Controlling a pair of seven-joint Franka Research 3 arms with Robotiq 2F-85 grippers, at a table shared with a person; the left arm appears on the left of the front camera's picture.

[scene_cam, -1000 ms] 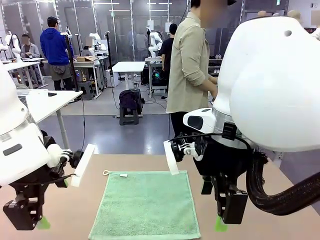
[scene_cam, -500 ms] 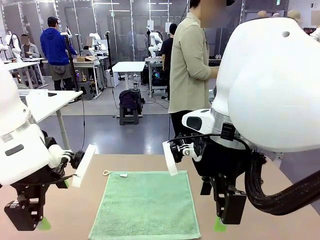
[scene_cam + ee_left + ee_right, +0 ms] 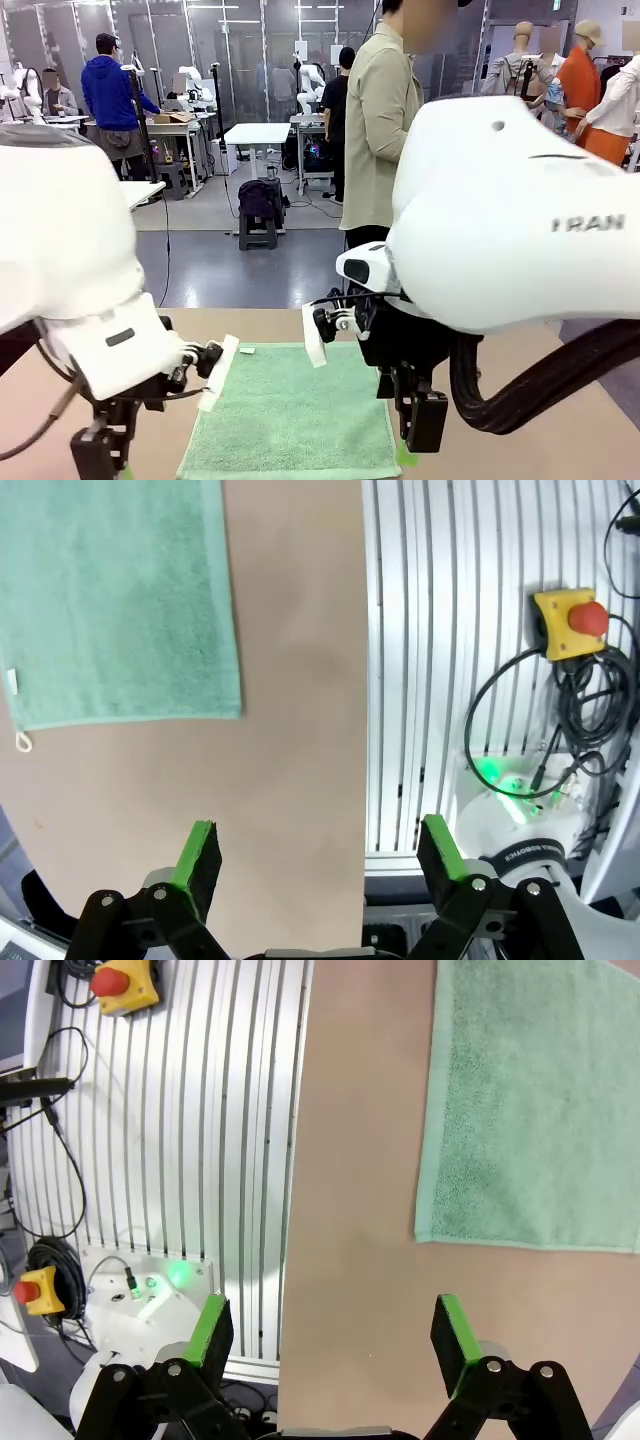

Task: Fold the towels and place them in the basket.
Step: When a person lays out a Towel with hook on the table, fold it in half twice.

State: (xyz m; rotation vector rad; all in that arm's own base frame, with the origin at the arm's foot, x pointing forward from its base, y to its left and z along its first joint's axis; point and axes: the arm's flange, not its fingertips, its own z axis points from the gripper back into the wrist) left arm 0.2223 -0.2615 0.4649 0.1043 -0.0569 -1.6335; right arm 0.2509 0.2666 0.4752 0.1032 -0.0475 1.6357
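While it lies spread flat and unfolded, the sea-green towel (image 3: 290,415) takes up the near middle of the tan table (image 3: 290,780). It has a white label (image 3: 247,350) by its far edge and a small hanging loop (image 3: 22,742) at its far left corner. Left gripper (image 3: 320,845): jaws wide apart, nothing between the green pads (image 3: 200,845), held over bare tabletop off the towel's left edge, clear of the cloth. Right gripper (image 3: 332,1325): likewise spread wide and empty, over bare tabletop off the towel's right edge, near its near corner. Past the table's near edge: ribbed metal base plate (image 3: 450,630), yellow box with red stop button (image 3: 572,620), black cables (image 3: 585,695). Far side: person in a khaki shirt (image 3: 380,130), standing side-on.
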